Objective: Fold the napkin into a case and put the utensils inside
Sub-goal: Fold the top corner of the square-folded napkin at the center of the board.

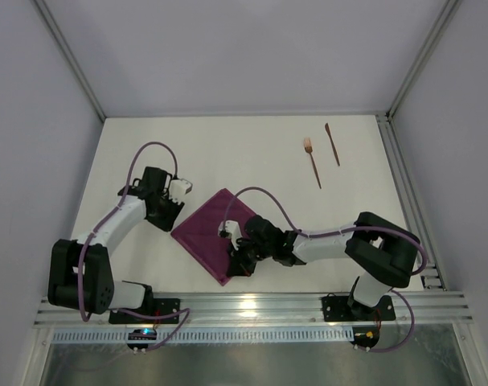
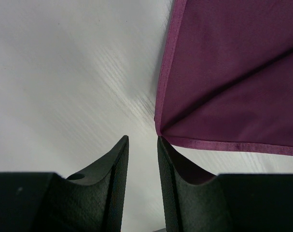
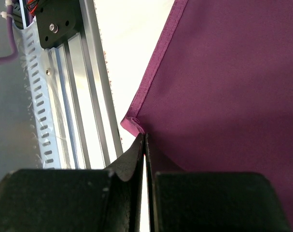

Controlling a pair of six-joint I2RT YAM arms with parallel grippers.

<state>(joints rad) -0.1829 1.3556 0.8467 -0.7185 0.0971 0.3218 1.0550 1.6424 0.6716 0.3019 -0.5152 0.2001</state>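
Right gripper (image 3: 145,139) first: its fingers are pressed together with only a hairline between them. The hemmed corner of the napkin (image 3: 223,87) puckers right at their tips, so we read this as a pinch on that near corner. It makes sense, because a corner grip lets the arm carry one edge over the rest of the cloth for a fold. That corner sits close to the aluminium rail (image 3: 74,96) at the near edge of the table (image 1: 227,153), so there is little room on that side.

Across the cloth, the left gripper (image 2: 142,141) has its fingers a narrow slot apart with nothing between them. The napkin's left corner lies right at the tip of one finger, touching or nearly so; we can't tell which. A crease runs diagonally from that corner over the cloth. We judge the left is lined up to take that corner, or to pin it while the right pulls.

Further out, the magenta cloth lies flat as a slanted oblong between the two arms, no pouch yet. The fork (image 1: 312,161) and knife (image 1: 332,145) lie side by side at the far right, well apart from the napkin. The folding looks early to us.
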